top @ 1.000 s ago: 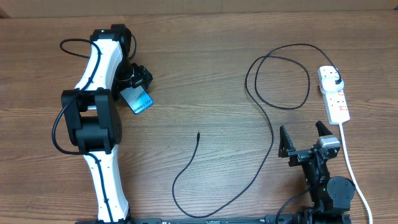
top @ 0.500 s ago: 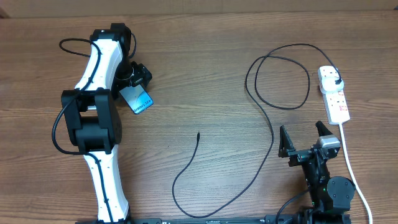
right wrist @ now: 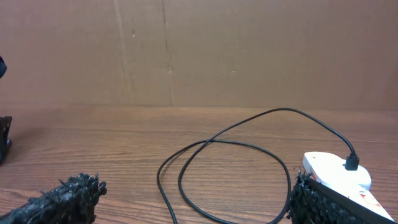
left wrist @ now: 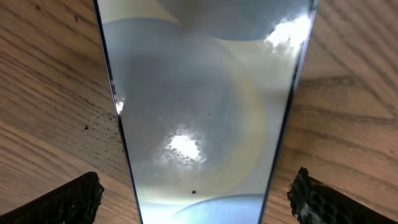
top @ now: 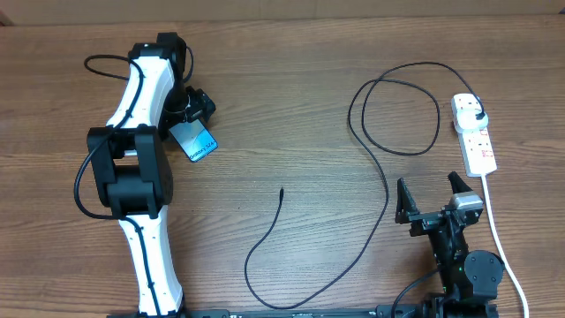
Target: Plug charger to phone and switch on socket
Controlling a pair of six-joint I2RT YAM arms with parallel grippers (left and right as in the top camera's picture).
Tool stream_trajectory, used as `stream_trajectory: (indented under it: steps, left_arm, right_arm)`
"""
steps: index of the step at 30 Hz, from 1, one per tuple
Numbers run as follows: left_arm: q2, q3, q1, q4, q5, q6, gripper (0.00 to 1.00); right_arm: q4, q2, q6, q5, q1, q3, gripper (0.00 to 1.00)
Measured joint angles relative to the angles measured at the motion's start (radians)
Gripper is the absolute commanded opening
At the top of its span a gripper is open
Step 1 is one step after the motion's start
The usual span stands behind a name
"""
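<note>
The phone [top: 196,141] lies flat, screen up and slightly skewed, on the far left part of the wooden desk [top: 291,88]. In the left wrist view its pale glossy screen fills the frame and reflects light. The left gripper [left wrist: 198,198] hangs over it with its jaws wide apart. One finger is on each side of the phone, and a strip of bare wood shows between each finger and the phone's edge, so it grips nothing. The left arm runs from the near edge toward the far side, then bends back down over the phone.

The charger [top: 387,194] has its small tip lying loose near the desk's middle, well apart from the phone. Its cable curves near, swings right, loops far and ends plugged into the socket [top: 474,132] at the far right. A white cord [top: 499,238] trails from the socket toward the near edge.

The right gripper [top: 426,179] is raised at the near right, spread wide and empty, near the socket. A plain brown board [right wrist: 186,50] backs the desk.
</note>
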Motion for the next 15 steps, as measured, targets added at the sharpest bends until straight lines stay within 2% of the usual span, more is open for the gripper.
stream_trajectory:
  steps: [15]
  left_arm:
    - [0.000,-0.033,0.000,0.020,0.000,0.000,1.00]
  right_arm:
    - [0.000,0.000,0.000,0.000,0.000,0.000,1.00]
